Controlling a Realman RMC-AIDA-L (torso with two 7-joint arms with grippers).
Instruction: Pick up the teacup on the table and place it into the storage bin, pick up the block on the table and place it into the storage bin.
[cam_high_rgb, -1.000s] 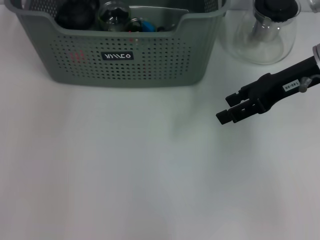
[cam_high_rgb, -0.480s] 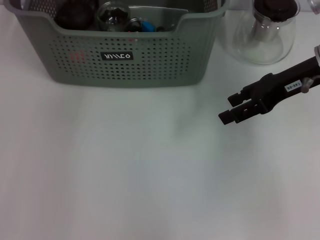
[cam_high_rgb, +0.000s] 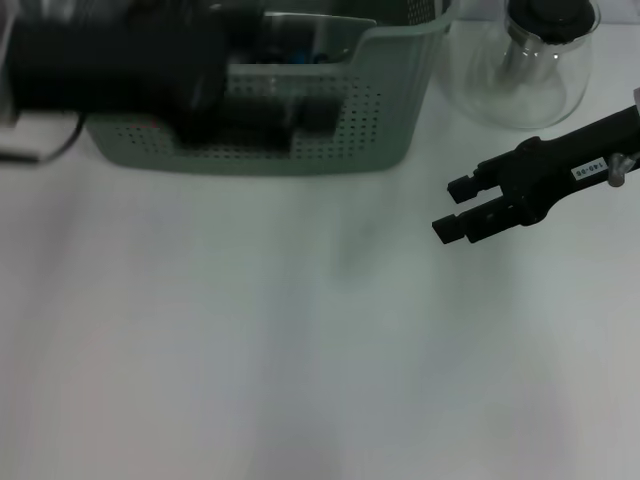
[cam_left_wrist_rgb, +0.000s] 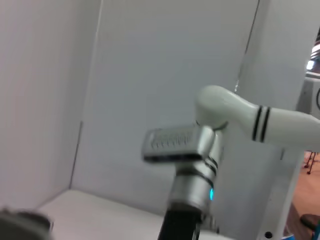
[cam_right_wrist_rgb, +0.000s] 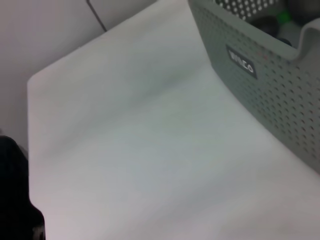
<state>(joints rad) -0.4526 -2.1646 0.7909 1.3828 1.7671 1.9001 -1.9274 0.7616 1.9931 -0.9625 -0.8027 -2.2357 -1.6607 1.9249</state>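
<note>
The grey-green perforated storage bin (cam_high_rgb: 392, 105) stands at the back of the white table; the right wrist view shows its front wall (cam_right_wrist_rgb: 280, 95) and black label. My left arm, a dark blurred bulk, reaches across the bin's front from the left, and its gripper (cam_high_rgb: 305, 112) ends near the middle of the front wall. My right gripper (cam_high_rgb: 455, 208) hovers over the table to the right of the bin, open, with nothing between its fingers. The teacup and the block are hidden or out of view; dark shapes, a green spot (cam_right_wrist_rgb: 284, 17) and a blue item show inside the bin.
A clear glass teapot (cam_high_rgb: 530, 65) with a dark lid stands at the back right, beside the bin and behind my right arm. The left wrist view shows walls, part of the white table, the right arm and some of the room beyond.
My left arm has swept in from the left and now covers the bin's front and contents, which were in plain sight before. The right gripper has barely moved.
</note>
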